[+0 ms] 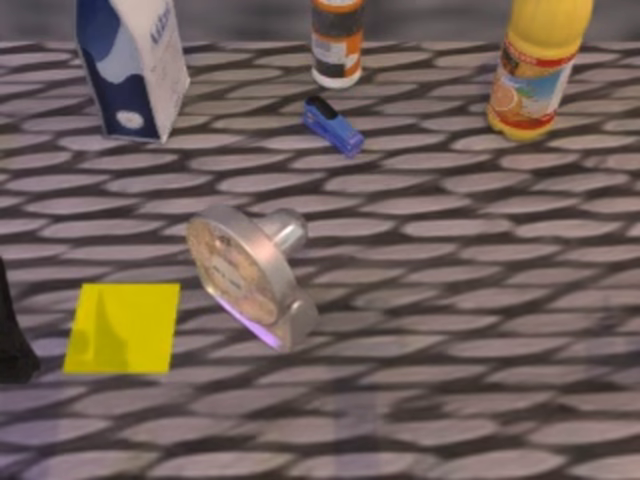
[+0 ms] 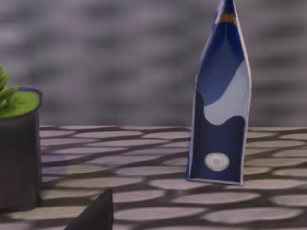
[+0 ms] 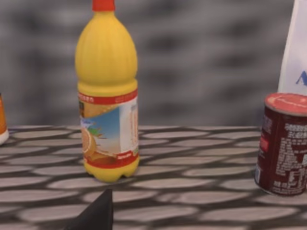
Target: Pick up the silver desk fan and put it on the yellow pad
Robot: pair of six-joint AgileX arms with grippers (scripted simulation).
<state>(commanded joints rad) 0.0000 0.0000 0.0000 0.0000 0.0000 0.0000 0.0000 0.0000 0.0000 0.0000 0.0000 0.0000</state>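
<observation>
You are looking down at the silver desk fan lying tilted mid-table, just right of the yellow pad, not touching it. A dark shape is sitting at the left edge; whether either gripper's jaws are open cannot be told

Little of the AgileX body visible. At the top view's left edge, a matte black, tapering piece of the left arm, plain, without markings, cables or screws. In each wrist view, 1 black pointed, wedge-shaped fingertip: left gripper's fingertip, right gripper's fingertip, both smooth, dark and unmarked.
</observation>
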